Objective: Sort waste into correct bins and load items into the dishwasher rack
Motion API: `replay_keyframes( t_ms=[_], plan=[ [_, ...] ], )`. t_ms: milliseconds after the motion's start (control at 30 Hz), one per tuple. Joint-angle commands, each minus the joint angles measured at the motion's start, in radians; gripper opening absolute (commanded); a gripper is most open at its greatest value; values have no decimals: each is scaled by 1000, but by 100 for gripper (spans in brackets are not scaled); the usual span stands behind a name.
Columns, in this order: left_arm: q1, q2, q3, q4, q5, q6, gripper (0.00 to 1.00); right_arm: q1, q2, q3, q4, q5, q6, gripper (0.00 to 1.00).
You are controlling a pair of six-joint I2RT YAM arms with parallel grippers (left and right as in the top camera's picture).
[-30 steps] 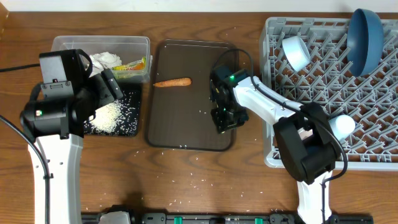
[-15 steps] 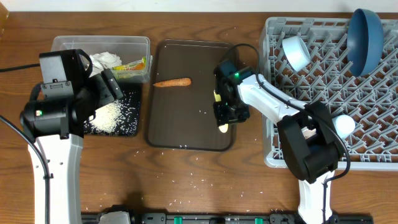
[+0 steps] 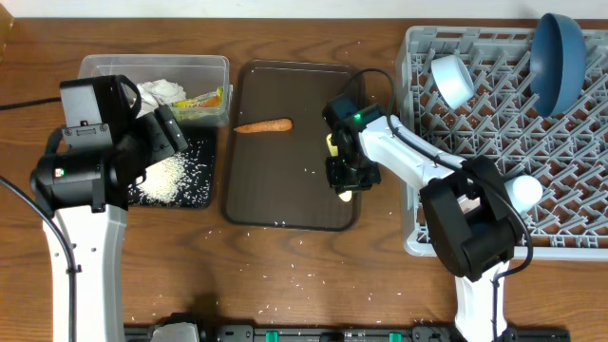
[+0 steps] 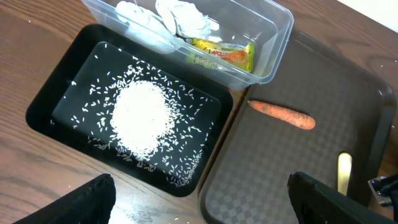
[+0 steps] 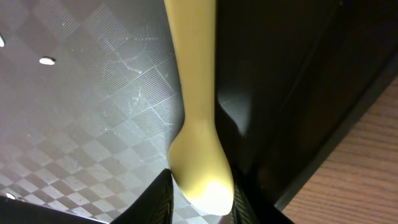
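Note:
The pale yellow spoon (image 5: 189, 74) lies along the right rim of the brown tray (image 3: 285, 195). My right gripper (image 3: 345, 177) is down on it, and its jaws (image 5: 199, 202) are closing on the spoon. The spoon also shows in the left wrist view (image 4: 344, 171). The carrot piece (image 3: 263, 125) lies on the brown tray's back part. My left gripper (image 4: 202, 196) is open and empty above the black tray. Rice (image 4: 140, 118) lies in the black tray. The clear tub (image 3: 152, 65) holds tissue (image 4: 180, 15) and the wrapper (image 4: 224, 55).
The grey rack (image 3: 570, 199) stands at the right. It holds an upright dark blue plate (image 3: 556, 57), a light blue bowl (image 3: 451, 81) and a pale cup (image 3: 524, 190) next to my right arm. Loose rice grains (image 3: 294, 280) dot the wooden table in front.
My right gripper has shifted slightly toward the back of the brown tray, and the spoon's ends now show on either side of it. The left arm has not moved.

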State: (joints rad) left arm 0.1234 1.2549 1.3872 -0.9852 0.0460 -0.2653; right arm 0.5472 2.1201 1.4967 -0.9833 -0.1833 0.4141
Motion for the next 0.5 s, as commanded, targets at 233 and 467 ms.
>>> replay_keyframes(
  t_ms=[233,467],
  plan=[
    [4,-7,5,-2,-3,-2,91,9,45,-21,3,14,-4,3],
    [4,-7,5,-2,-2,-2,91,-4,21,65,-23,16,-53,1]
  ],
)
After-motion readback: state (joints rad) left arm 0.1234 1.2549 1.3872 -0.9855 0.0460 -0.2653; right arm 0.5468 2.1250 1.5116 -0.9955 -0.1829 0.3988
